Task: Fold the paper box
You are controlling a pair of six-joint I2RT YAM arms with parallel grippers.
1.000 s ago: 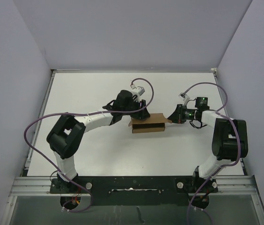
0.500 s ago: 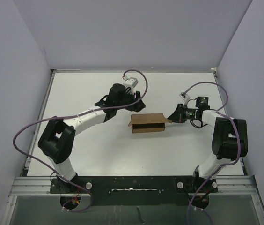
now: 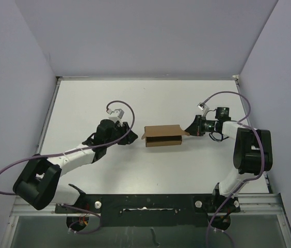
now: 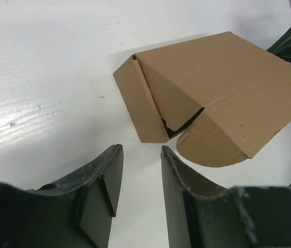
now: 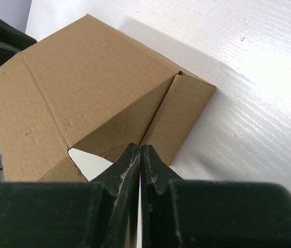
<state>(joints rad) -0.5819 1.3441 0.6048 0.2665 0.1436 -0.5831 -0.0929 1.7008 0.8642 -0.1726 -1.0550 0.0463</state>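
Sitting near the middle of the white bench (image 3: 109,103), the plain brown cardboard paper box (image 3: 162,135) is lying only partly formed. At its left end a side flap (image 4: 140,103) is splaying outward beside a rounded tuck flap (image 4: 212,142), with a dark gap showing between them.

Your left jaws are hanging just off that left end. They are standing apart with nothing between them and are not touching the cardboard. Your right jaws are pressed together, with their fingertips (image 5: 130,157) nosing against the box's right end. Whether they are pinching a sliver of cardboard there, you cannot tell from the right wrist view.

Here is what is likely working against you:
- **Sliding:** the box looks light and nothing is bracing it on the left. A push from the right could be skating it across the bench instead of folding it.
- **Creasing:** coming in off-line with the left jaws risks creasing the splayed flap away from its score line.
- **Jamming:** the same approach could be jamming the flap over the tuck flap.
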